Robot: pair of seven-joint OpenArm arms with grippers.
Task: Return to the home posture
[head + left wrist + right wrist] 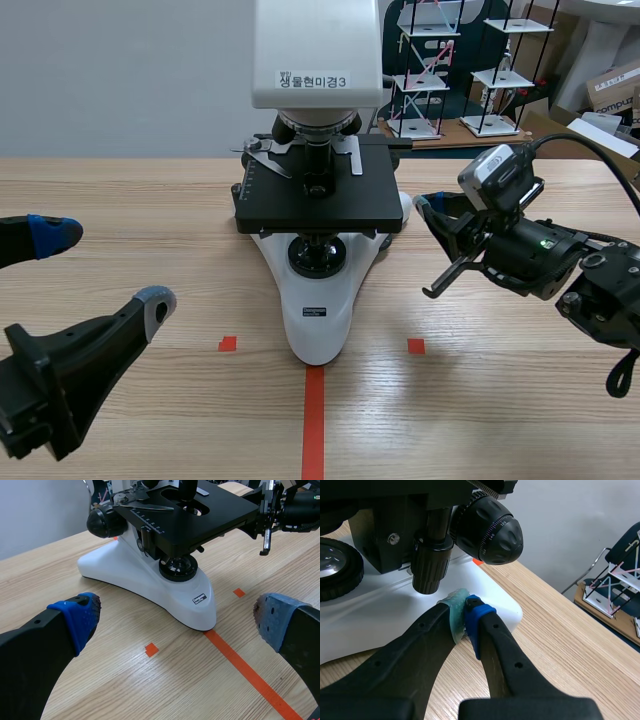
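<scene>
A white microscope (318,300) with a black stage (318,200) stands at the table's middle. My left gripper (100,270) hovers open at the near left, its blue pads (82,617) wide apart with nothing between them; the microscope base (150,582) lies ahead of it. My right gripper (428,205) is shut on nothing, its tip beside the stage's right edge. In the right wrist view the two pads (465,612) meet just below the black focus knob (487,527), close to the white base (380,615).
Orange-red tape marks (314,420) lie in front of the microscope. Wire racks (440,70) and cardboard boxes (615,85) stand behind the table at the far right. Bare wood lies to the left and right of the microscope.
</scene>
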